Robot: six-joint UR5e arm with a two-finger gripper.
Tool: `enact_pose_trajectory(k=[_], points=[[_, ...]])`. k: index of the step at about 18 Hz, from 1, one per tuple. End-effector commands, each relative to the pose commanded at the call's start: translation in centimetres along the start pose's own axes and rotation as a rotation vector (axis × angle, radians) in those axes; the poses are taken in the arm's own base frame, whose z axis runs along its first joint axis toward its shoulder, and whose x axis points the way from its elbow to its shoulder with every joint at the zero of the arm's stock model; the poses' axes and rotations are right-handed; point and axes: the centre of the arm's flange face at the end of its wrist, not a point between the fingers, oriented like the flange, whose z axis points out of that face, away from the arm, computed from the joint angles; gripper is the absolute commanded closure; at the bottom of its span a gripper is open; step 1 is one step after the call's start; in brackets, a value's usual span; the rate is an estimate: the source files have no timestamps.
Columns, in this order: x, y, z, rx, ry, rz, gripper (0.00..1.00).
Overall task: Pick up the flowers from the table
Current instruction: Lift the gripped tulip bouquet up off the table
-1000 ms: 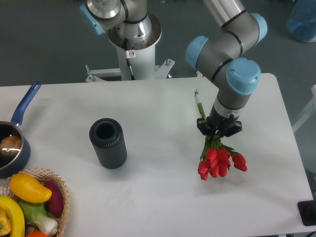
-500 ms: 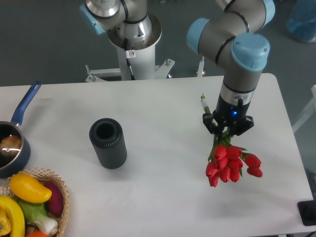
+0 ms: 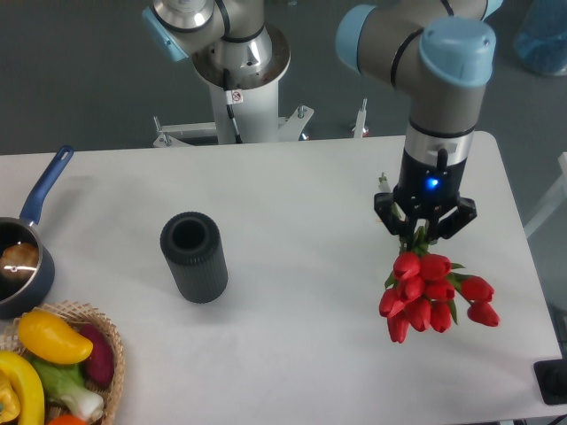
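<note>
The gripper (image 3: 423, 232) is clamped on the flowers (image 3: 432, 294), its 2 fingers closed around the stems just above the blooms. The bunch hangs head-down from the tool: red blooms directly below the fingers and fanning slightly to the right, a few green leaves showing between them. A thin bit of stem (image 3: 384, 184) pokes up just left of the tool, so the long axis runs roughly up and down in the camera view, a little tilted, with the heads at the lower end. The flowers hang in front of the right part of the table (image 3: 292, 354); the blooms are well clear of its top.

A small blue light glows on the wrist just above the gripper. The only label in view is a small red-and-white sticker on the arm's base (image 3: 233, 96), far up and left of the tool; nothing on it can be read.

Well left of the gripper stands a black ribbed cylinder (image 3: 193, 257), open at the top. Farther left sits a blue-handled pan (image 3: 22, 252), and below it a wicker basket (image 3: 110, 341) with yellow, purple and green vegetables (image 3: 53, 338).
</note>
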Motion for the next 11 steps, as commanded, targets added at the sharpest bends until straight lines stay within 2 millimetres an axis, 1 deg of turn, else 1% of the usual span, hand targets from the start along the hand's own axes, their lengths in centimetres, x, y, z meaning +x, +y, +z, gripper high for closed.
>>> enact_pose_trajectory(k=[5,7,11], points=[[-0.1,0.0,-1.0,0.007,-0.013,0.054,0.82],[-0.2,0.2,-1.2,0.000,-0.014,0.096,0.82],[-0.3,0.3,-1.2,-0.011,-0.020,0.101,0.82]])
